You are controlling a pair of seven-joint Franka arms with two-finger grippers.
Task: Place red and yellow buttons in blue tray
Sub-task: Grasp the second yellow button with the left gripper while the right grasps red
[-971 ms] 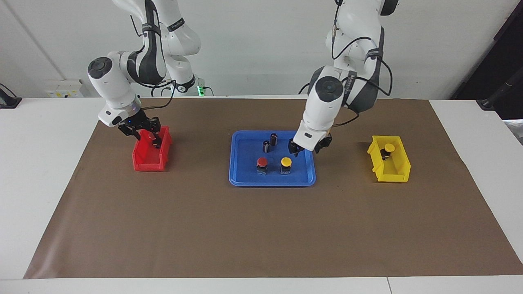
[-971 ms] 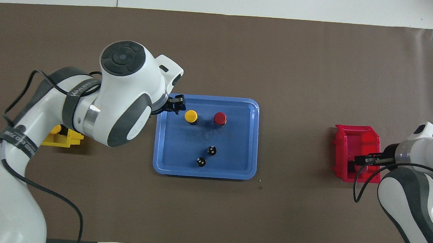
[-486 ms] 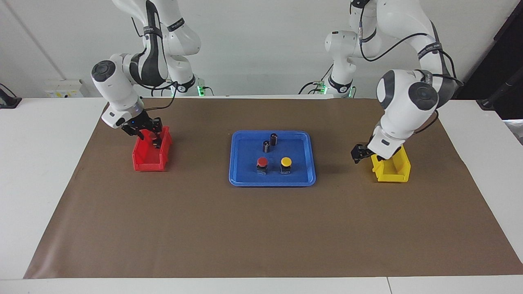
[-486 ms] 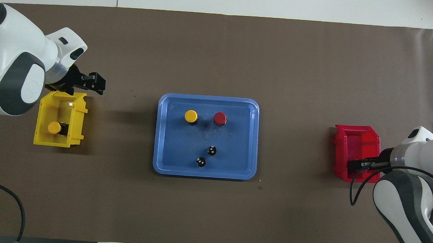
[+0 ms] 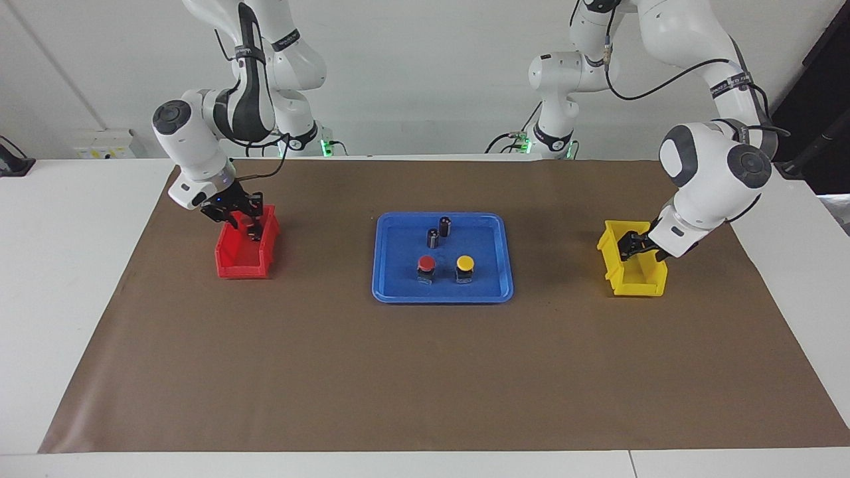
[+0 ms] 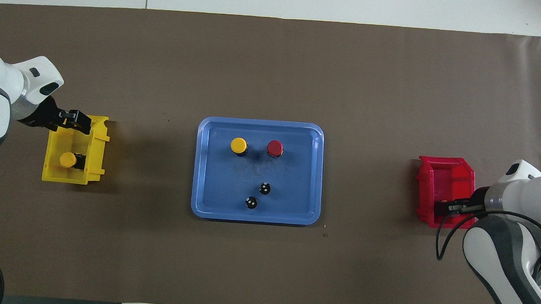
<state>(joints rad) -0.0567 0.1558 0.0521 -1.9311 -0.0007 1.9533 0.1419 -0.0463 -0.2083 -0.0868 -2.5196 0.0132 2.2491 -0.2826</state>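
The blue tray (image 5: 398, 279) (image 6: 296, 195) lies mid-table. On it stand one red button (image 5: 425, 265) (image 6: 275, 147) and one yellow button (image 5: 465, 263) (image 6: 239, 145), side by side. A second yellow button (image 6: 68, 160) sits in the yellow bin (image 5: 643, 285) (image 6: 96, 161). No second red button shows. My left gripper (image 5: 631, 244) (image 6: 80, 120) hangs over the yellow bin, open and empty. My right gripper (image 5: 247, 222) (image 6: 439, 209) reaches down into the red bin (image 5: 242, 269) (image 6: 450, 170); what is under it is hidden.
Two dark capless cylinders (image 5: 444, 226) (image 5: 432, 238) stand on the tray, nearer to the robots than the buttons; they also show in the overhead view (image 6: 264, 188) (image 6: 250, 202). A brown mat (image 5: 425, 372) covers the table.
My left gripper has swung from over the tray, beside the yellow button there, to over the yellow bin. My right gripper has shifted only slightly inside the red bin.
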